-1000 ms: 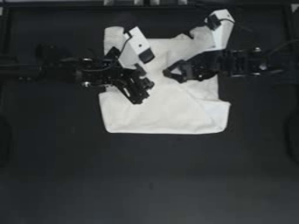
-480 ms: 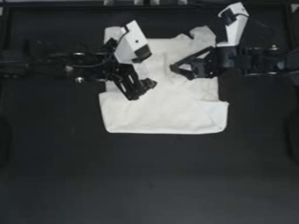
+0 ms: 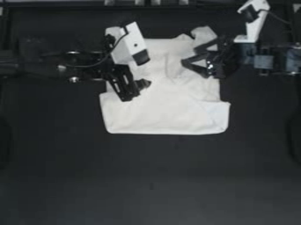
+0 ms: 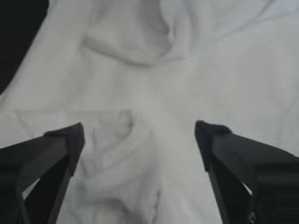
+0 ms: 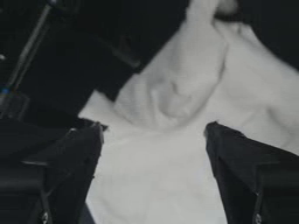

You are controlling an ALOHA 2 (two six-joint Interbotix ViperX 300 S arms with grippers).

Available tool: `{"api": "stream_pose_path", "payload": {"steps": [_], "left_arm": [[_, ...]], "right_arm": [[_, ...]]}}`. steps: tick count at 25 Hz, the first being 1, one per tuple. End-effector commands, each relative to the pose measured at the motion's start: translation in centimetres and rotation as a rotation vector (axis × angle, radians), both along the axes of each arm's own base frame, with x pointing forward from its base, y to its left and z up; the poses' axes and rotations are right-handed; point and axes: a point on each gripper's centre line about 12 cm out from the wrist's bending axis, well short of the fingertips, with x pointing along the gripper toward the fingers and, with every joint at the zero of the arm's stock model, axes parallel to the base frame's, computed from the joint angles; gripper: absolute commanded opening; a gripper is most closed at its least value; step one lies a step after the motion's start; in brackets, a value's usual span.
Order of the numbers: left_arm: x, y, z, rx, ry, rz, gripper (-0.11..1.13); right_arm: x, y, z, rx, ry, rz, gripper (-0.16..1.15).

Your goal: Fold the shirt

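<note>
The white shirt (image 3: pixel 170 115) lies partly folded at the table's upper middle, rumpled near its top, with a sleeve tip sticking out at the upper right. My left gripper (image 3: pixel 135 91) hovers open over the shirt's left part; in the left wrist view its fingers (image 4: pixel 58 144) stand wide apart above wrinkled cloth (image 4: pixel 175 65), holding nothing. My right gripper (image 3: pixel 194 68) is open over the shirt's upper right. Between its spread jaws, the right wrist view shows a folded-over sleeve (image 5: pixel 175 87).
Dark table (image 3: pixel 153 184) surrounds the shirt, with a wide stretch in front of the hem. The left arm (image 3: pixel 53 66) reaches in from the left and the right arm (image 3: pixel 270 59) from the right, both along the upper part.
The right gripper has drawn back to the right, off the shirt's middle toward its upper right edge. The left gripper has shifted slightly. The shirt stays as it lay.
</note>
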Motion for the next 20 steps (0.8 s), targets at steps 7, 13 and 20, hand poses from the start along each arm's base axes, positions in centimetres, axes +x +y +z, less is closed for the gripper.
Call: {"api": "stream_pose_path", "payload": {"steps": [7, 13, 20], "left_arm": [[-2.3, -3.2, 5.2, 0.024, 0.036, -0.037, 1.02], [-2.7, -4.0, 4.8, 0.015, 0.098, -0.046, 1.02], [-2.8, -5.1, 4.5, 0.017, 0.137, -0.074, 1.02]], "right_arm": [[-1.6, 2.6, 1.3, -0.097, 0.098, -0.026, 0.97], [-2.0, 4.2, 1.6, -0.095, 0.172, -0.056, 0.97], [-1.9, 5.8, 2.4, -0.112, 0.311, 0.012, 0.97]]}}
